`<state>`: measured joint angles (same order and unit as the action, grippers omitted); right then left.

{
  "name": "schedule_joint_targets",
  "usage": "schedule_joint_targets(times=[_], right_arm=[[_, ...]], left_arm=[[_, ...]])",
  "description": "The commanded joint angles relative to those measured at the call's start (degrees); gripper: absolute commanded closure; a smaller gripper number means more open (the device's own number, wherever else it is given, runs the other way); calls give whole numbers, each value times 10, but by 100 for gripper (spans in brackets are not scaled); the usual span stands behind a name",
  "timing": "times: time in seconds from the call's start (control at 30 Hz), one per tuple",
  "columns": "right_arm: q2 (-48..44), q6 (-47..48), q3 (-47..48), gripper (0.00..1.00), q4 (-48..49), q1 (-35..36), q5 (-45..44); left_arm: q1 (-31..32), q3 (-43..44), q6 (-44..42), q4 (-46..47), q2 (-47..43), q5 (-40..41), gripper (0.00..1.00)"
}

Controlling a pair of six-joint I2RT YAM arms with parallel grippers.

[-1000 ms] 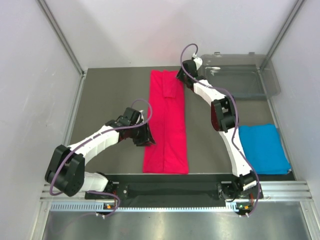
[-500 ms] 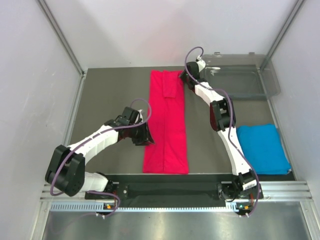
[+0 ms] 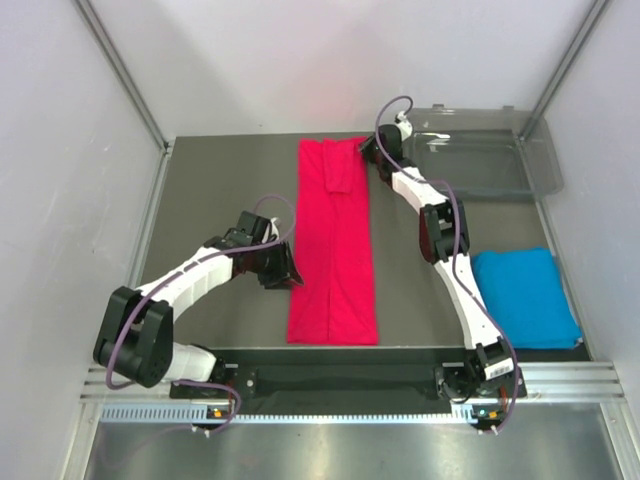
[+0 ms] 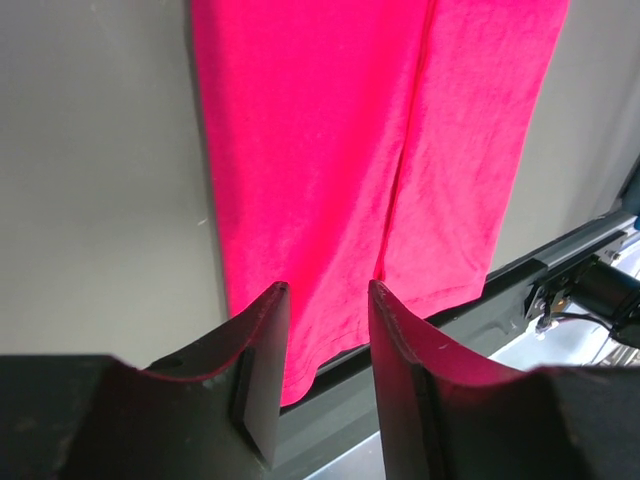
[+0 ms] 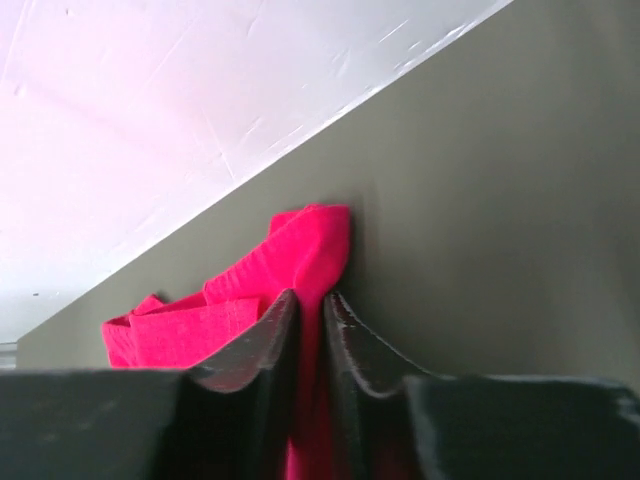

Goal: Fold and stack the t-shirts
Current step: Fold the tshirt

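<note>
The crimson-pink t-shirt point(image 3: 334, 245) lies folded into a long strip down the middle of the table. My right gripper point(image 3: 368, 150) is at its far right corner, shut on the shirt's edge point(image 5: 310, 245), with cloth pinched between the fingers. My left gripper point(image 3: 288, 277) is open beside the strip's left edge near the front; the pink shirt point(image 4: 350, 150) lies below and ahead of its fingers point(image 4: 262, 330). The sky blue t-shirt point(image 3: 525, 297) lies folded at the right front.
A clear grey plastic tray point(image 3: 480, 160) stands at the back right, just beyond the right gripper. The black front rail point(image 3: 340, 360) runs along the table's near edge and also shows in the left wrist view point(image 4: 560, 270). White walls enclose the table.
The right gripper has lowered slightly and closed on the pink shirt's far corner. The left arm has shifted a little to the left.
</note>
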<state>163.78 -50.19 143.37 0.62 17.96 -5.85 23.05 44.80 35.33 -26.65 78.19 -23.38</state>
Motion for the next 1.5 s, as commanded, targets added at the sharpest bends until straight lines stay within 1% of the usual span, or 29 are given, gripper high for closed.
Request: schedule_joint_targets(times=[0.0, 0.03, 0.07, 0.13, 0.23, 0.27, 0.43, 0.57, 0.63, 0.67, 0.7, 0.73, 0.77, 0.8, 0.83, 0.87, 0.9, 0.93, 0.97, 1.0, 1.03, 1.07, 1.1, 1.13, 1.17, 1.23, 1.27, 1.33, 1.47], right_arm=[[-2, 2, 30, 82, 7, -24, 14], [-7, 5, 30, 77, -1, -24, 21], [-14, 8, 29, 75, -4, -24, 30], [-38, 17, 29, 71, -4, -25, 43], [-76, 35, 28, 64, -52, -28, 74], [-87, 42, 26, 62, -81, -29, 86], [-190, 91, -25, 54, -156, -26, 109], [-268, 146, -70, 49, -244, -10, 116], [-328, 192, -101, 47, -304, 6, 121], [-352, 206, -152, 46, -319, 11, 120], [-409, 228, -188, 45, -332, 22, 121], [-442, 237, -231, 45, -331, 27, 125], [-476, 244, -320, 44, -328, 32, 133], [-539, 256, -364, 44, -323, 43, 142], [-570, 260, -405, 44, -319, 47, 150], [-599, 264, -483, 44, -320, 52, 163], [-654, 263, -521, 44, -318, 62, 174], [-680, 261, -560, 44, -317, 67, 187], [-706, 258, -633, 43, -315, 74, 202], [-759, 242, -670, 44, -314, 89, 204], [-787, 234, -708, 44, -307, 98, 207], [-814, 227, -782, 44, -286, 108, 222], [-864, 205, -815, 44, -274, 126, 231], [-886, 193, -849, 44, -263, 133, 238], [-906, 181, -908, 44, -255, 143, 254], [-953, 143, -963, 45, -228, 164, 275], [-980, 133, -1010, 45, -217, 181, 284], [-1016, 109, -1068, 45, -200, 204, 283], [-1054, 70, -1155, 46, -146, 218, 297]], left_arm=[[-5, 21, -24, -13, 7, -14, 57], [-6, 28, -25, -18, 8, -15, 57], [-6, 28, -23, -18, 9, -18, 56], [-9, 26, -16, -23, 6, -22, 56], [-12, 16, -4, -42, -3, -23, 57], [-12, 12, -2, -51, -6, -16, 58], [-14, -22, 20, -78, -46, -3, 57], [-17, -54, 57, -80, -59, -23, 56], [-17, -70, 65, -81, -69, -34, 56], [-17, -78, 73, -75, -75, -40, 56], [-17, -84, 77, -70, -87, -50, 56], [-18, -99, 81, -68, -93, -51, 56], [-18, -105, 87, -71, -99, -49, 57], [-18, -110, 89, -76, -109, -43, 57], [-18, -122, 91, -80, -114, -40, 57], [-18, -129, 98, -79, -119, -38, 57], [-18, -139, 105, -78, -133, -38, 57], [-18, -147, 111, -79, -140, -33, 57], [-18, -164, 124, -80, -146, -31, 58], [-18, -173, 130, -77, -157, -33, 58], [-18, -179, 136, -76, -163, -35, 59], [-18, -191, 146, -75, -167, -39, 59], [-18, -196, 149, -75, -168, -39, 59], [-19, -201, 151, -66, -168, -42, 59], [-18, -204, 152, -63, -168, -41, 59], [-18, -209, 149, -66, -157, -35, 59], [-18, -210, 146, -63, -150, -36, 59], [-18, -209, 142, -57, -145, -32, 60], [-18, -209, 138, -36, -133, -33, 60]])
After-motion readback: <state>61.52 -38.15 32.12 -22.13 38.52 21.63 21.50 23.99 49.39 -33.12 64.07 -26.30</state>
